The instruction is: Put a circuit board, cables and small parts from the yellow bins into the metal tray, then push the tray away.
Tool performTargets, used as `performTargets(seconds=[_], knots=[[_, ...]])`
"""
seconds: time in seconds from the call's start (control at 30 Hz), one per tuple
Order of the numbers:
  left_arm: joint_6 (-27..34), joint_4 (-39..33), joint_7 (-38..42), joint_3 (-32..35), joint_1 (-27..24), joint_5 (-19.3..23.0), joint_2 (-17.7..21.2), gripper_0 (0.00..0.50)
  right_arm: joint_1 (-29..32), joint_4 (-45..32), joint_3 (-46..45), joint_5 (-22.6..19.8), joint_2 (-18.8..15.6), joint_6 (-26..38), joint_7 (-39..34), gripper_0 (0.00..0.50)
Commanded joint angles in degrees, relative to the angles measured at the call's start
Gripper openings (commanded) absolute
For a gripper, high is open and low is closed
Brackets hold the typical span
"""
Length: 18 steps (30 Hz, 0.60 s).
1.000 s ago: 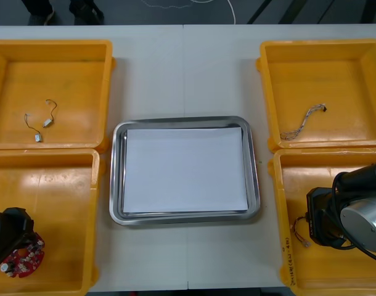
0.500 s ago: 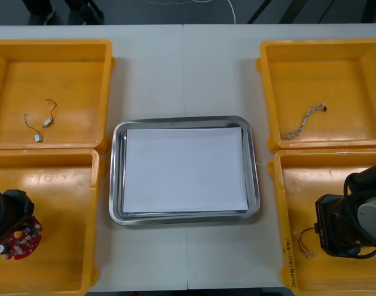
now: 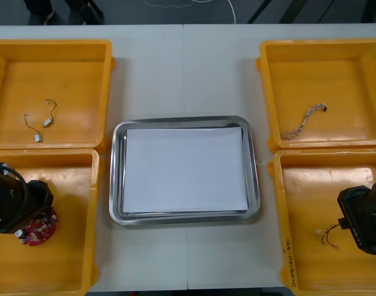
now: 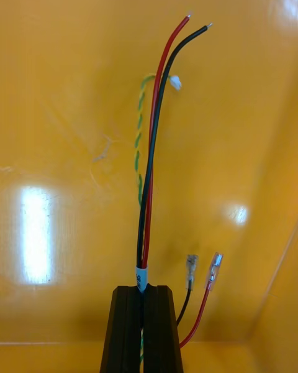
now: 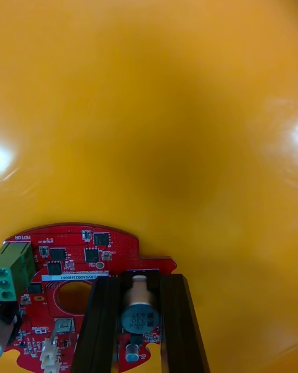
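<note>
Red board: in the near left bin, pinched in my left hand.
Red-and-black cable: in the near right bin, nipped in my right hand, running out to the left of it.
Metal tray: between both hands, slightly farther; I judge both equally near.

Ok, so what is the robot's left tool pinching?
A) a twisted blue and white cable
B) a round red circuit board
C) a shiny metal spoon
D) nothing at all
B: the left tool is shut on a small grey cylinder standing on the round red circuit board, over the near left yellow bin. The right tool grips red and black cables over the near right yellow bin.
</note>
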Motion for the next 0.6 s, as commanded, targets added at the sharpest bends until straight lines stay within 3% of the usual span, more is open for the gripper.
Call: performTargets(seconds=[0.03,0.13,0.2,0.3,0.33,0.37,0.47,0.6], knots=[[-0.9,1.0,-2.5,-1.6,-2.8,-0.5,-0.1,0.0,-2.9,-2.4,-2.2,-0.5,-2.6,3.8,6.7,0.0],[-0.9,1.6,-2.7,-1.6,-3.1,-0.5,-0.1,0.0,-4.6,-3.2,-2.2,-0.2,-2.7,6.8,11.5,0.0],[-0.9,1.6,-2.7,-1.6,-3.1,-0.5,-0.1,0.057,-5.3,-3.5,-2.2,-0.3,-2.8,7.7,14.0,0.0],[-0.9,1.6,-2.7,-1.5,-3.2,-0.5,-0.1,0.274,-6.2,-4.6,-2.2,-0.6,-2.9,8.3,18.4,0.0],[-0.9,1.6,-2.6,-1.5,-3.2,-0.5,-0.1,0.368,-6.6,-4.9,-2.2,-1.0,-2.9,8.3,20.4,0.0],[-0.9,1.6,-2.5,-1.4,-3.2,-0.5,-0.1,0.426,-7.0,-5.4,-2.0,-1.3,-2.9,8.3,22.7,0.0],[-0.9,1.6,-2.5,-1.0,-3.1,-0.6,-0.1,0.483,-8.0,-6.3,-2.0,-2.7,-2.8,8.7,27.8,0.0],[-0.7,1.5,-2.7,-0.4,-3.2,-0.5,-0.1,0.5,-9.3,-7.9,-1.6,-4.7,-2.9,9.0,35.7,0.0]])
